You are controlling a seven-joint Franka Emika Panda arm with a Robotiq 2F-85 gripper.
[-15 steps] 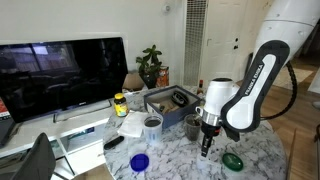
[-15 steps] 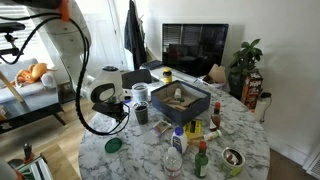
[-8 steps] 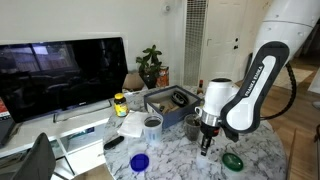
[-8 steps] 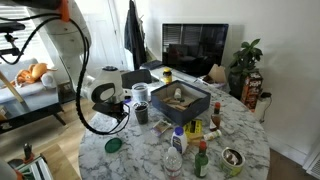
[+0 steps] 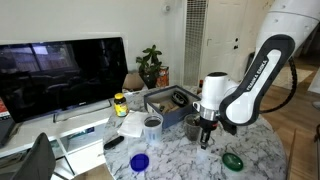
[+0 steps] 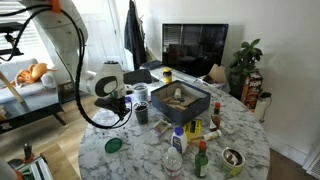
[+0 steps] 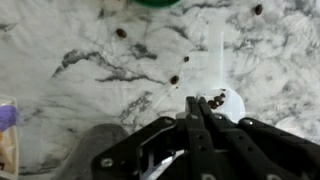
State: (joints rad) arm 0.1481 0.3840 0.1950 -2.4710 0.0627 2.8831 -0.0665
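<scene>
Hand: the hand (image 7: 204,104) has its fingers pressed together, low over the marble desk (image 7: 90,70).
Nearest item: a small cluster of dark pellets (image 7: 216,100) sits at the fingertips; we cannot confirm it is pinched.
Surroundings: more pellets (image 7: 173,78) lie scattered; a green lid (image 7: 155,3) lies beyond.
Advice: we recommend a slow, vertical lift.

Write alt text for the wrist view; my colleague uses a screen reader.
The fingers, pressed shut, hang over a white marble tabletop scattered with small dark specks. A green object peeks in at the top edge.
</scene>
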